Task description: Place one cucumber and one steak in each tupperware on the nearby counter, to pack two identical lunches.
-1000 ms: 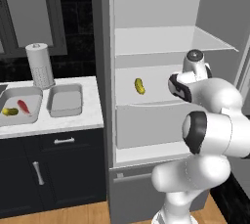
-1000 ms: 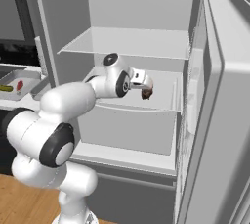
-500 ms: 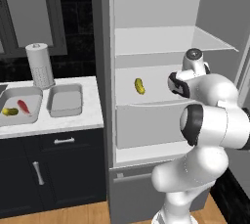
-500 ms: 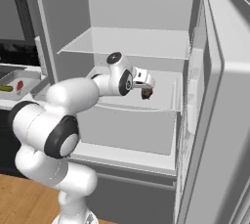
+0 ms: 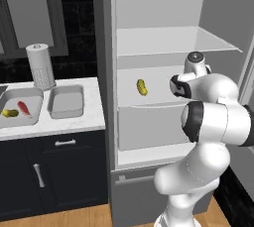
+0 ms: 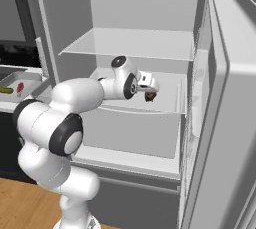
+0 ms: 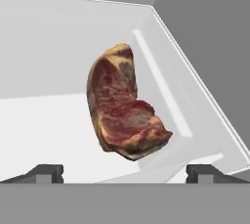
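The tool (image 6: 150, 89) is seen inside the open fridge (image 6: 220, 63), over the middle shelf (image 6: 167, 95), and its two dark finger tips (image 7: 46, 173) are spread wide apart with nothing between them. In the hand view a brown-red steak (image 7: 124, 103) is shown just beyond the tips, centred between them, lying flat on the white shelf near the shelf's far right corner. In the right base view the same steak (image 6: 149, 96) is seen as a small dark lump just under the tool's end; whether it is touched cannot be told. In the left base view that steak is hidden behind the arm's wrist.

A yellow-green cucumber (image 5: 142, 87) is shown by the left base view on the same shelf, well to the left of the tool, lying free.

Further left, outside the fridge, the bench (image 5: 74, 122) carries two grey tupperware trays. The nearer-to-fridge tray (image 5: 65, 101) is seen bare. The left tray (image 5: 20, 108) holds a second cucumber (image 5: 10, 113) and a slim red steak (image 5: 24, 107), lying just beside each other. A white paper-towel roll (image 5: 40, 65) stands upright behind the trays. In the right base view the left tray (image 6: 15, 80) is glimpsed at the picture's left edge with its two items.
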Controlling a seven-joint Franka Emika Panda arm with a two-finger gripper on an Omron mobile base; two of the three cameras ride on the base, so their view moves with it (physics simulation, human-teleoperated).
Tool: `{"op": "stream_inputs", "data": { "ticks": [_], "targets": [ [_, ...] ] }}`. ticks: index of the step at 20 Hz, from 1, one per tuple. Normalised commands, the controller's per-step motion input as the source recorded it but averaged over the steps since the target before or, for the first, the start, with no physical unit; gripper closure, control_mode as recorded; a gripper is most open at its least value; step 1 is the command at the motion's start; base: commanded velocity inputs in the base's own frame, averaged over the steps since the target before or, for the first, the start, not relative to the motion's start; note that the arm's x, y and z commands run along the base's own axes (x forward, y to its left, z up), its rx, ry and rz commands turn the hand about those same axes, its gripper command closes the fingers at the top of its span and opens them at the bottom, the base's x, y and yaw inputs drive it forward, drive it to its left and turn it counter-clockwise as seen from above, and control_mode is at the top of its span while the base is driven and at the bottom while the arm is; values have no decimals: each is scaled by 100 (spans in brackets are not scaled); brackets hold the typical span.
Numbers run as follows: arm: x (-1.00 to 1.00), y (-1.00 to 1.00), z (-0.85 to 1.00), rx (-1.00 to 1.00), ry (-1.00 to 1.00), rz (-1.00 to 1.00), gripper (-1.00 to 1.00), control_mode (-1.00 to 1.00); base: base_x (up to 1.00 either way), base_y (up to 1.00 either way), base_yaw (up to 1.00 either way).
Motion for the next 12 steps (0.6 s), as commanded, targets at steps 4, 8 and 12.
{"op": "stream_inputs", "data": {
  "ticks": [4,8,12],
  "targets": [
    [11,-11,-6,0,0,0,-100,-100,0,0,0],
    [9,-12,-1,0,0,0,-100,-100,0,0,0],
    [8,-9,-10,0,0,0,-100,-100,0,0,0]
  ]
}}
